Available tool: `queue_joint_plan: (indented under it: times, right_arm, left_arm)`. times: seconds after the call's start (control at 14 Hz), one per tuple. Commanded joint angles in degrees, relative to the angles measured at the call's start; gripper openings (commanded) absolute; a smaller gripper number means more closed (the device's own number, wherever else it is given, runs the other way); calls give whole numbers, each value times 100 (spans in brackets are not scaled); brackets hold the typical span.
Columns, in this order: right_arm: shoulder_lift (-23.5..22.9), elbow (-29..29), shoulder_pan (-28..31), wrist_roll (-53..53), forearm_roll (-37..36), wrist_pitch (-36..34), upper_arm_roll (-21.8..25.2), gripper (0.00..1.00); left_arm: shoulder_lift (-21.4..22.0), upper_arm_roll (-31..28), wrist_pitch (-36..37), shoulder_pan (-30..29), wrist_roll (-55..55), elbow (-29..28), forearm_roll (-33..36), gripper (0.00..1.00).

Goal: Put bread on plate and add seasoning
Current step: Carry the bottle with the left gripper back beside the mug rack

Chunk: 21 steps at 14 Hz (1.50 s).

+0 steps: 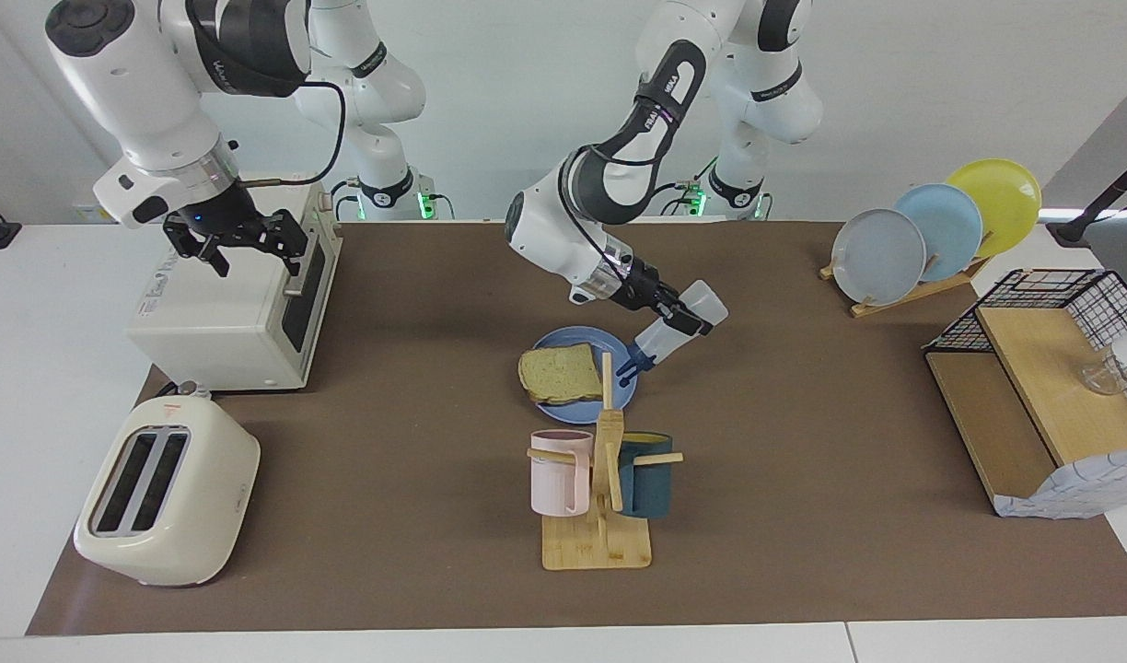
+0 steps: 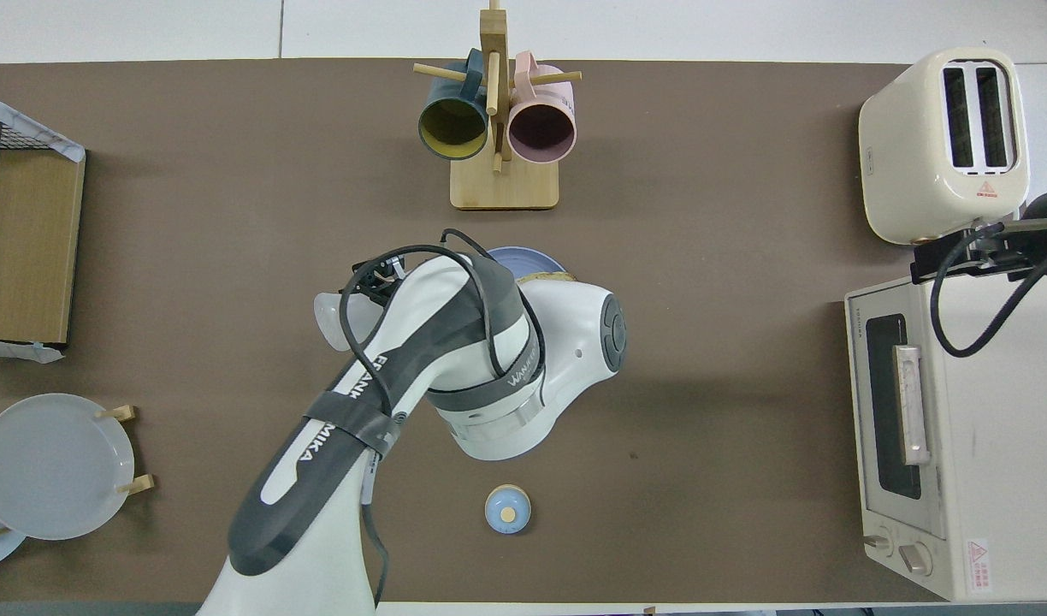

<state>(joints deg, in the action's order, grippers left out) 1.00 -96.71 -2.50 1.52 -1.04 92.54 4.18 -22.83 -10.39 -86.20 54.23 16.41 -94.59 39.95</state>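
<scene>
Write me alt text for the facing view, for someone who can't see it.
The left gripper holds the seasoning tilted cap-down over the edge of the blue plate, where the bread lies. A wooden mug stand with two mugs sits farther from the robots. The right gripper waits open over the toaster oven.

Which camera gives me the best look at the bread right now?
The facing view: the bread lies flat and unobstructed on the plate, with the left gripper tilting the seasoning cap-down beside it. In the overhead view the left arm covers nearly all of it; only a crust edge shows.
</scene>
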Motion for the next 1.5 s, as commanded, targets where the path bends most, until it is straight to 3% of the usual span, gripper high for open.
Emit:
queue_joint_plan:
  times: [0.0, 0.28, 0.71, 1.07, 1.42]
  right_arm:
    - [58, -41, 65, -64, 34, -17, -40, 100]
    - [58, -41, 65, -64, 34, -17, -40, 100]
    - [58, -41, 65, -64, 34, -17, -40, 100]
    - [58, -41, 65, -64, 34, -17, -40, 100]
    - [58, -41, 65, -64, 34, -17, -40, 100]
  left_arm:
    - [962, 11, -467, -666, -32, -226, -670, 0]
    - [1526, 11, -1388, -1519, -303, -332, -1760, 0]
    - [2177, 11, -4216, -1776, -2770, -1851, -1868, 0]
    - [2187, 11, -6976, -2355, -4275, -2766, -1868, 0]
    - [1696, 2, -8542, -2733, -4786, -2908, -1868, 0]
